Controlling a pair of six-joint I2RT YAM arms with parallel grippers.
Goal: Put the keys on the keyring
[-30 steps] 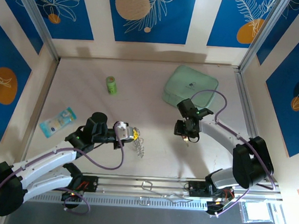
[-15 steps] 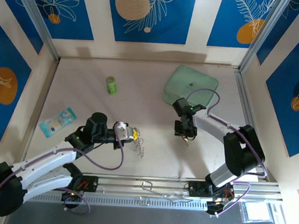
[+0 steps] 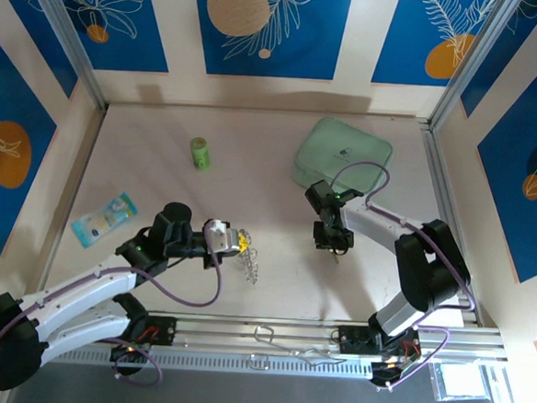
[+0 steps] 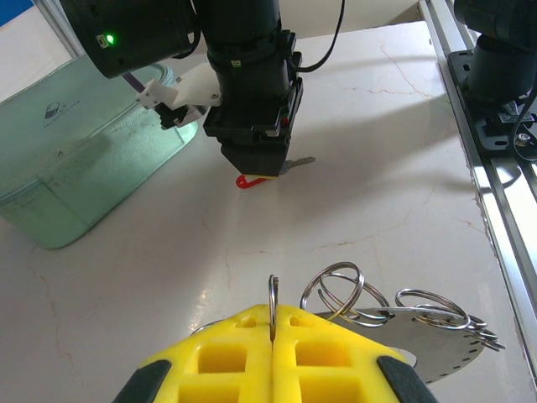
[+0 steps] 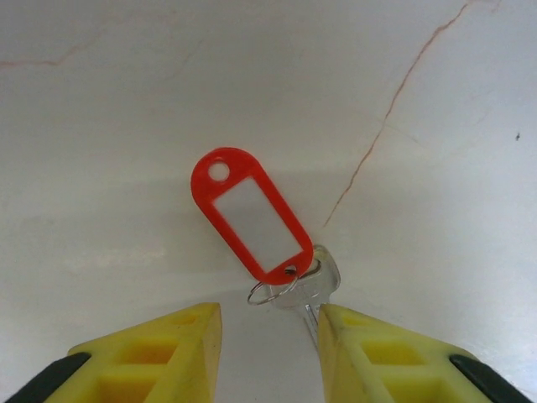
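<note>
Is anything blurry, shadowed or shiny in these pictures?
Right wrist view: the red tag is crisp, its shadow faint. Left wrist view: the keyring glints with highlights; the yellow fingers crowd the bottom edge. Top external view: even light, soft shadows, keyring too small to make out.

Pale marbled table (image 3: 255,136): green cylinder (image 3: 199,153), mint box (image 3: 343,154), blue packet (image 3: 104,218), red-tagged key (image 5: 252,218).

Left pincer (image 4: 273,326) pinches the keyring (image 4: 273,292); right pincer (image 5: 268,323) points down, jaws apart.
</note>
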